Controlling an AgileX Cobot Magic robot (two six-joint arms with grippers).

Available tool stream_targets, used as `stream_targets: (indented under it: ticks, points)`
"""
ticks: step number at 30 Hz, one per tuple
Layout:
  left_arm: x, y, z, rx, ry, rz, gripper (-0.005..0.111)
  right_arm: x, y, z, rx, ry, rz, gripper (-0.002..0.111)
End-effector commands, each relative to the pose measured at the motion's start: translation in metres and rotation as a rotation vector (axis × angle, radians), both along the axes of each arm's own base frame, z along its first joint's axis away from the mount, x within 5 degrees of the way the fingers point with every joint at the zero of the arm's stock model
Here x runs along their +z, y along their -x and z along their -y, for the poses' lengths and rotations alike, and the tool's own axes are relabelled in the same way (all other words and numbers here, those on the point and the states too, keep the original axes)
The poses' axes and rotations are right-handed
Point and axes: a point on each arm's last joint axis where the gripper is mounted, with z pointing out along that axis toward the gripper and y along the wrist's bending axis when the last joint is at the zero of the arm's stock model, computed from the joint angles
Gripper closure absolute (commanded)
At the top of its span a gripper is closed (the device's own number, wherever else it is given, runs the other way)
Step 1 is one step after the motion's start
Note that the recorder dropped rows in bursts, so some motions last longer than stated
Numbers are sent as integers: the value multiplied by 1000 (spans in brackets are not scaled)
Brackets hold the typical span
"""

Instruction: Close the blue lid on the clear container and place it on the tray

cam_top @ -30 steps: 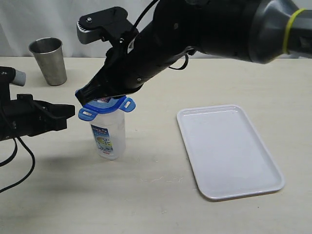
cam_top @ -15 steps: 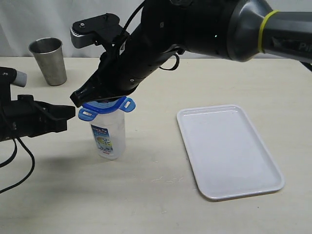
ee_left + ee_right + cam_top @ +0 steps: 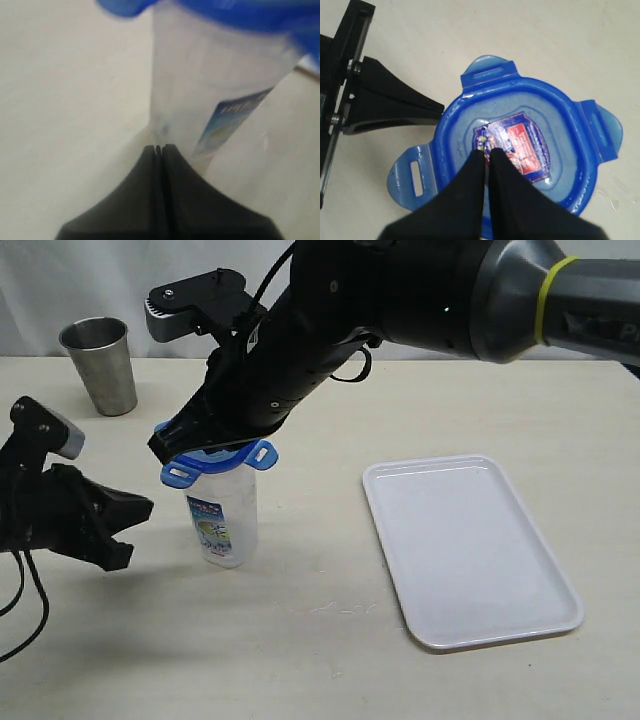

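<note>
Two views split the work: only the right wrist view looks down on the translucent blue rounded-octagonal lid, flaps splayed outward, seated on the tall clear plastic container. It shows the right gripper, jaws pressed together and grasping nothing, tips down on the lid's small red-and-blue sticker (its print too fine to read). The left wrist view shows the left gripper close up, jaws closed and empty, near the container's lower wall. The container's blue-white-red label is illegible. Right of the container, well apart, lies the flat white rectangular tray; left of it and farther back stands a grey steel cup. In the exterior view the right arm hides part of the lid.
</note>
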Motion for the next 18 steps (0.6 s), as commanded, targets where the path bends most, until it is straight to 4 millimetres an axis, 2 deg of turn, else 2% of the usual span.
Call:
stream_targets:
  ticks: [1, 7, 12, 13, 16, 18]
  points:
    - [-5, 1, -5, 13, -70, -40, 107, -6, 3, 3, 13, 55, -31, 104]
    - [-5, 2, 1, -65, -40, -23, 107, -7, 3, 4, 15, 60, -38, 104]
    - [-26, 0, 10, -256, -58, 45, 105, -7, 3, 4, 16, 61, -37, 104]
    - [-30, -1, 10, -242, -33, 44, 102, -7, 3, 4, 16, 61, -37, 104]
    - [-45, -4, 10, -197, 19, 10, 82, -7, 4, 4, 17, 62, -39, 104]
    - [-45, -4, 11, -213, 8, 23, 56, -7, 4, 4, 19, 64, -39, 104]
